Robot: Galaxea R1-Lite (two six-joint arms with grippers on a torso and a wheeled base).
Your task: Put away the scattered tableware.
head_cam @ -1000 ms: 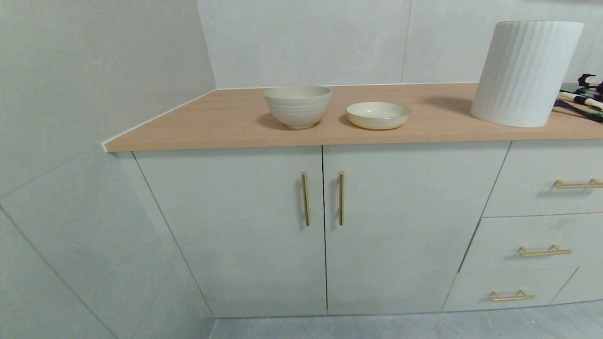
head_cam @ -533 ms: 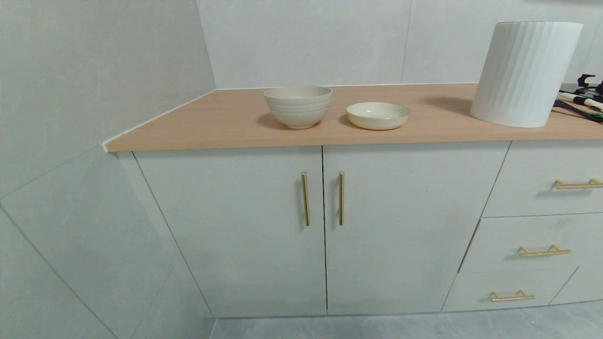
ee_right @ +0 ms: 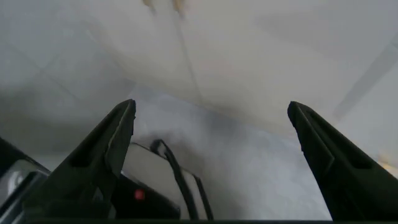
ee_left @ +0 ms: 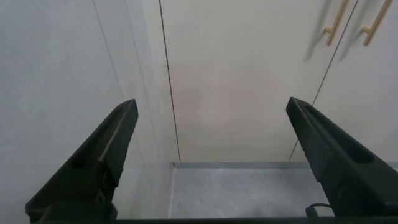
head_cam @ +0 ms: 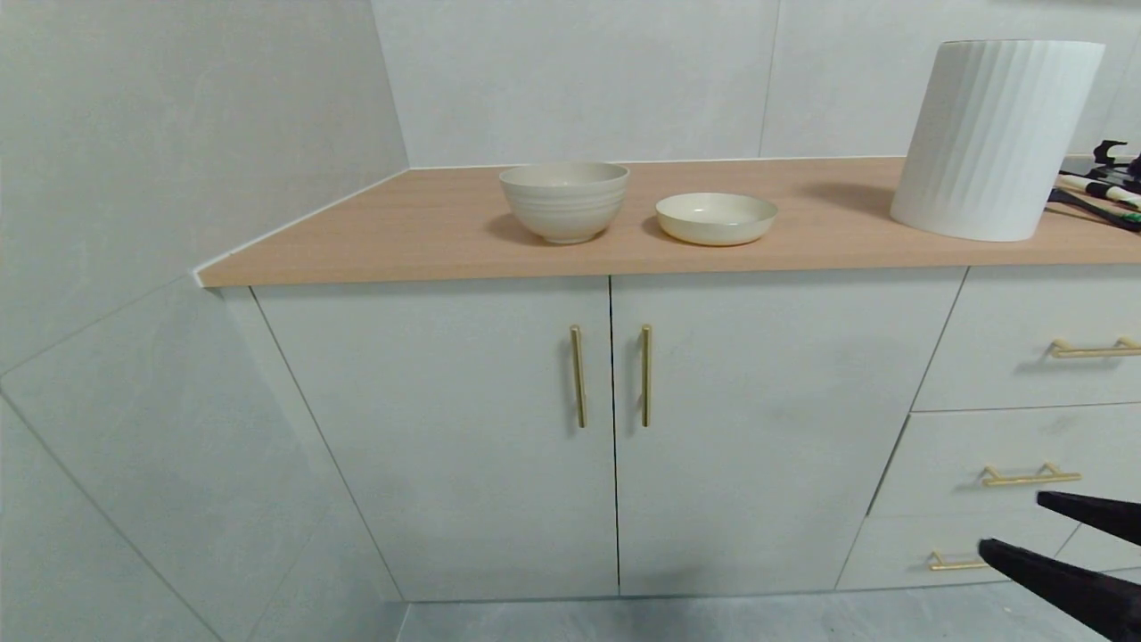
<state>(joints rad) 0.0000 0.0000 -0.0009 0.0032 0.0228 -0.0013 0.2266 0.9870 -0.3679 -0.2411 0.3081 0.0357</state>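
On the bench [head_cam: 401, 234] | bowl [head_cam: 563, 201] and dish [head_cam: 716, 218] are judged stiff, slick, breakable | rims are best gripped | left pincer [ee_left: 211, 106], right pincer [head_cam: 1010, 522] spread apart

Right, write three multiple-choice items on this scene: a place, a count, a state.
1. The bowl stands: A. left of the shallow dish, apart from it; B. inside the dish; C. on the floor.
2. Handles on the two cabinet doors: A. one; B. two; C. four.
3. The right claw is: A. open and empty; B. shut on the bowl; C. shut on a handle.
Answers: 1 A, both sit separately on the countertop; 2 B, one gold bar per door; 3 A, its fingers are spread with nothing between.
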